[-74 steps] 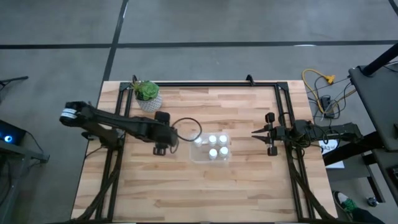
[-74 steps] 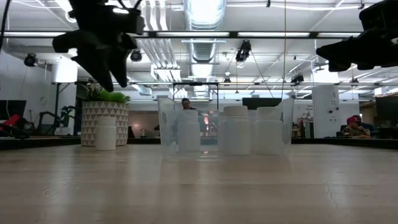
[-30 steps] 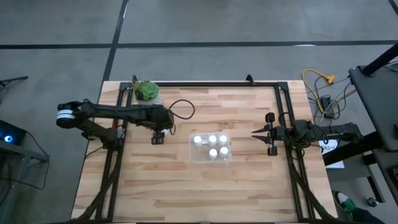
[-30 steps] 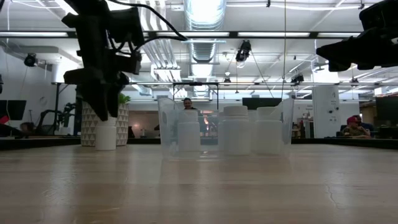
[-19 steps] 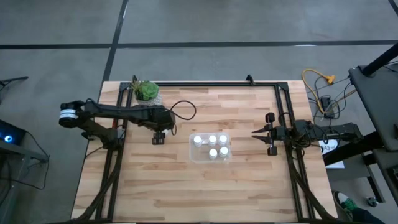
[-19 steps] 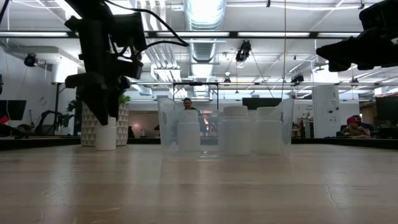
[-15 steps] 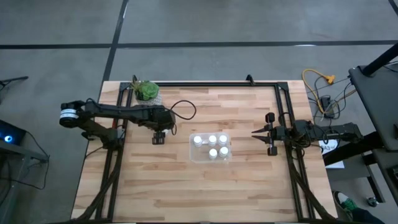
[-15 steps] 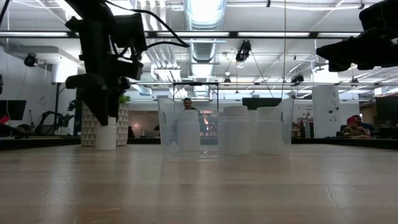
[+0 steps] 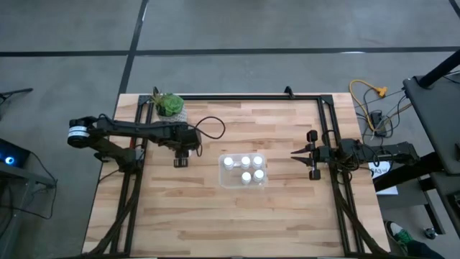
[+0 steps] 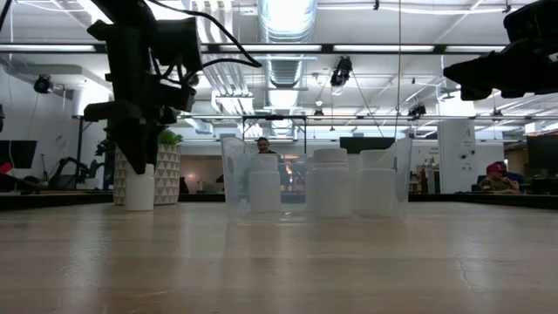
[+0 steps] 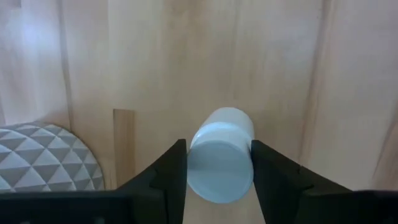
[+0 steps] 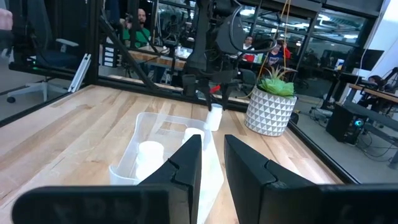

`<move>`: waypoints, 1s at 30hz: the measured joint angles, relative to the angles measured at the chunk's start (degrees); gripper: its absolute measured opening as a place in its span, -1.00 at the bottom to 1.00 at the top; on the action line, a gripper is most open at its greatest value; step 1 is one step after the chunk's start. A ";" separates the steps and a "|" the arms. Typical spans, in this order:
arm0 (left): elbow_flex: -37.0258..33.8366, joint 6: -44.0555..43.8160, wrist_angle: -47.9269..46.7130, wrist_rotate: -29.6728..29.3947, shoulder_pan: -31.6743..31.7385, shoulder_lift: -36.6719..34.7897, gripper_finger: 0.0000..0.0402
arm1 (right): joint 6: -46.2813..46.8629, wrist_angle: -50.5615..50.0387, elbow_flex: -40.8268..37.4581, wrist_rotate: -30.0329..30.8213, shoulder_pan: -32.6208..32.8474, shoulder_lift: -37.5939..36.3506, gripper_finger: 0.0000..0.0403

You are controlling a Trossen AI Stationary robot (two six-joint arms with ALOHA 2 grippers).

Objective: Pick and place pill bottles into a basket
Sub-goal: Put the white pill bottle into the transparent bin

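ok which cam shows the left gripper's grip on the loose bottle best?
Left wrist view: the bottle sits between both fingers, cap toward the camera. Low view shows the left gripper over its top, side-on. High view hides it under the gripper. Right wrist view shows it far off, small.

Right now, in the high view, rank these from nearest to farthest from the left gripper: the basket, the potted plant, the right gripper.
1. Potted plant, by the table's far-left corner; too close to call against the basket.
2. Basket, mid-table, toward the right arm.
3. Right gripper, waiting at the right edge, clearly farthest from the left gripper.
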 joint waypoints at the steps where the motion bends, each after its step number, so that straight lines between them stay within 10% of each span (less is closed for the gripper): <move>1: 0.14 -0.04 -0.16 0.38 -0.20 0.00 -0.35 | 0.00 0.00 0.00 0.00 0.00 0.00 -0.71; 30: 29.95 0.77 -6.31 -0.19 -20.74 12.86 -0.35 | 0.00 -0.07 0.00 -0.03 0.00 0.19 -0.71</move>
